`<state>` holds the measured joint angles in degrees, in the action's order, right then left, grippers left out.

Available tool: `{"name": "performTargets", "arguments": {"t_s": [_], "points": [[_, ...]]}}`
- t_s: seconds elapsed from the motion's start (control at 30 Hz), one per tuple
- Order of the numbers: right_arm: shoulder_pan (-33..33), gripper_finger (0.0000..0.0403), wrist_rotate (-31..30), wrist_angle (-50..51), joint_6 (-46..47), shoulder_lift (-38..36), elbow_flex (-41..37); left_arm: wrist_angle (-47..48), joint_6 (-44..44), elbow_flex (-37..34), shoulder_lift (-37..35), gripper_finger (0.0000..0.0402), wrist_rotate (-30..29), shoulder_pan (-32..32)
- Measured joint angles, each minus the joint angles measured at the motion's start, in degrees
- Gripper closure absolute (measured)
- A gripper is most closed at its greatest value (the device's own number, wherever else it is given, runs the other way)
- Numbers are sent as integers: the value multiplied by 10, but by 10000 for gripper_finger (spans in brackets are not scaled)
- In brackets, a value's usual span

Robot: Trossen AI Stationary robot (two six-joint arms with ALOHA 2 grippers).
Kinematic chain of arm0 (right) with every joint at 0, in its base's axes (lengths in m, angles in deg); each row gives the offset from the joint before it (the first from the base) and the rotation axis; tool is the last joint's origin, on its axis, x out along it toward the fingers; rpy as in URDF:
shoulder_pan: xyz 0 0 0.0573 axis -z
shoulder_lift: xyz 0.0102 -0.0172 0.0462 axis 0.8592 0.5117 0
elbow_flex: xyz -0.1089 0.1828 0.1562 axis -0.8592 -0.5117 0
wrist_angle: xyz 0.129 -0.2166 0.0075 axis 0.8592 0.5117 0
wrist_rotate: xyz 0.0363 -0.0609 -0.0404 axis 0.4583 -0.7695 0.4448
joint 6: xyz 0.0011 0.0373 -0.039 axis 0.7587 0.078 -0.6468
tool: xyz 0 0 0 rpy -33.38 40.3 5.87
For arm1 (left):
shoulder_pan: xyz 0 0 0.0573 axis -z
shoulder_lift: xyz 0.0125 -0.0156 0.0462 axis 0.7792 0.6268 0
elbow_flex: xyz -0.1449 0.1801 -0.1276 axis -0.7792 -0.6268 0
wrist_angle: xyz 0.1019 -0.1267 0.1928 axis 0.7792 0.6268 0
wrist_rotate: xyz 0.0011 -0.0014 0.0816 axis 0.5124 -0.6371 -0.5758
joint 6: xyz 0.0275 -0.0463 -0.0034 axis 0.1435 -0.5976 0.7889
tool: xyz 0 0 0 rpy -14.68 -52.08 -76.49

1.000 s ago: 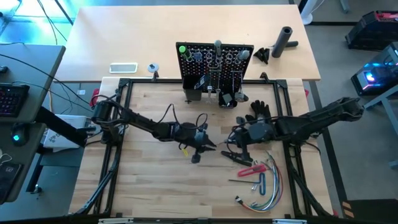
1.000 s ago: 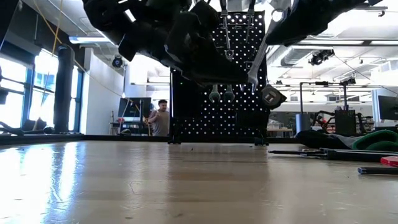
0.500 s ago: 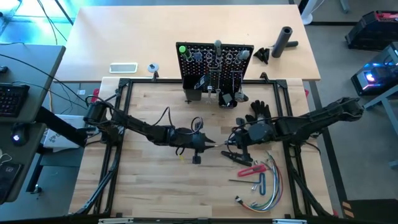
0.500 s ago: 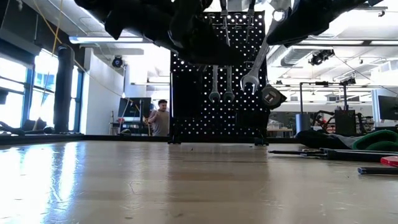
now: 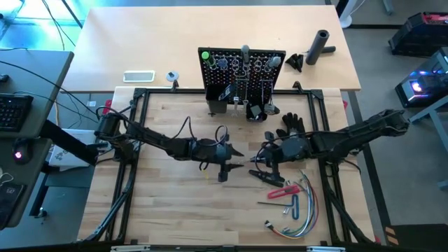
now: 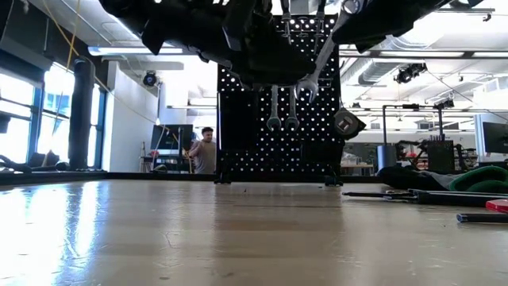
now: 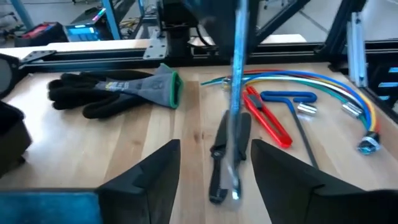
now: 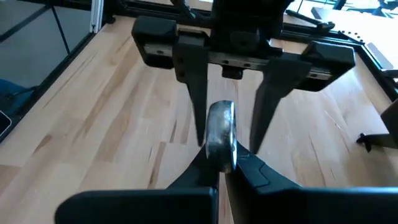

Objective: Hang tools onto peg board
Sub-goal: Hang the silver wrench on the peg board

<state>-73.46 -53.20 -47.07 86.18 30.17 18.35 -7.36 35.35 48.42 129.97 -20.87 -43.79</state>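
Note:
A silver wrench (image 6: 319,63) hangs in the air over the middle of the table, and my right gripper (image 5: 256,162) is shut on it. My left gripper (image 5: 236,155) faces it from the table's left and is open. Its two fingers (image 8: 198,93) stand on either side of the wrench's free end (image 7: 235,124), with a gap showing. The black peg board (image 5: 243,70) stands upright at the table's far edge. Two wrenches (image 6: 282,107) hang on it by their upper ends. My right gripper pinches the wrench between its two fingers near one end (image 8: 221,140), coming level from the table's right. The wrench reaches out past the fingertips toward my left gripper. It slants down to its open-jaw end (image 6: 306,87) and is lifted clear of the table.
A black glove (image 5: 292,124) lies behind my right gripper. Black pliers (image 5: 269,178), a red-handled tool (image 5: 287,189), hex keys (image 5: 294,206) and coloured wires (image 5: 308,210) lie at the near right. A black cylinder (image 5: 320,45) stands beyond the board. A person (image 6: 205,151) stands far behind.
My left gripper has opened and let go of the wrench, after moving up and a little toward the far edge. The wrench stays in my right gripper, and its lower free end now hangs higher than before.

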Motion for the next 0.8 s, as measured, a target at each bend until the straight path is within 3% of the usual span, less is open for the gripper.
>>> {"name": "performTargets", "arguments": {"t_s": [0.3,0.47,0.63,0.8], "points": [[1,402,-14,-37,-15,0,0,1,9,0,0,233,-6,1],[8,402,-12,-43,-13,12,0,1,20,0,0,289,-27,1],[8,402,-15,-59,-11,34,0,1,51,0,1,378,-35,-1],[13,402,-25,-64,-13,40,0,6,61,-1,1,391,-37,-13]]}}
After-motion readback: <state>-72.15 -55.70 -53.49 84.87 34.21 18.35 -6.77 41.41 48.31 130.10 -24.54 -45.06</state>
